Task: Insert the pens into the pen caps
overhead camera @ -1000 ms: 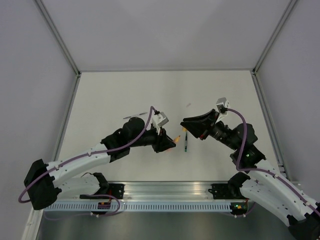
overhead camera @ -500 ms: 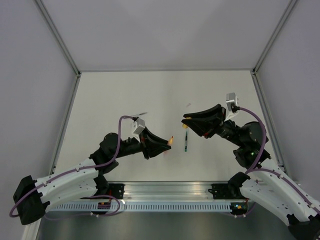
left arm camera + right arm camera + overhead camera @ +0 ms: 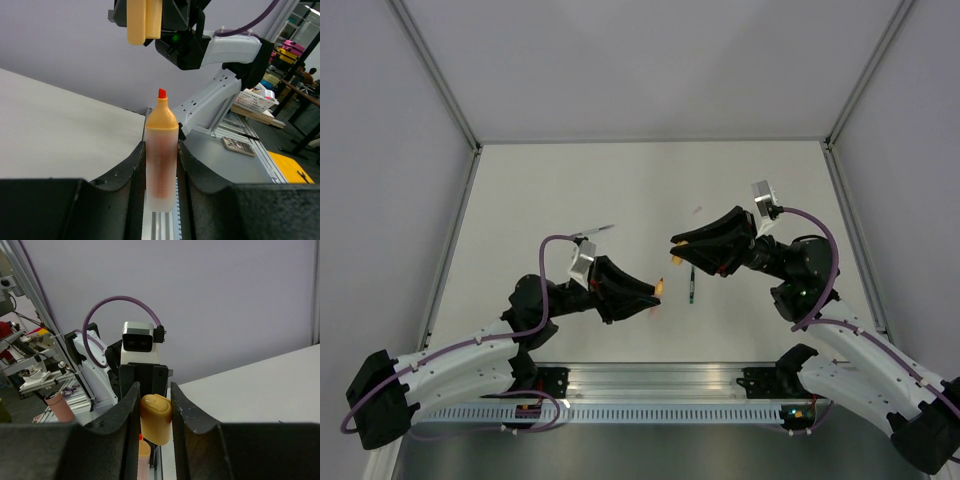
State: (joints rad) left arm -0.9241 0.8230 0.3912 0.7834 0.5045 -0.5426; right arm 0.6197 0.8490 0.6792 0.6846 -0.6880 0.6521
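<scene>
My left gripper [image 3: 653,293] is shut on the pink-orange marker [image 3: 161,165] and holds it off the table, its red tip [image 3: 162,93] pointing up at the right gripper. My right gripper [image 3: 676,243] is shut on the yellow-orange cap [image 3: 156,418], just above and in line with the marker tip [image 3: 142,441], with a small gap between them. The cap also shows in the left wrist view [image 3: 144,21]. The dark green pen [image 3: 692,285] lies on the table between the arms. The silver-grey pen [image 3: 592,232] lies further left. A tiny grey cap [image 3: 697,210] lies behind. No green cap is in view.
The white table [image 3: 520,190] is walled by grey panels at the back and sides. An aluminium rail [image 3: 650,385] with both arm bases runs along the near edge.
My left arm has risen and tilted the marker up. My right gripper has risen with the cap and now sits over the marker tip.
</scene>
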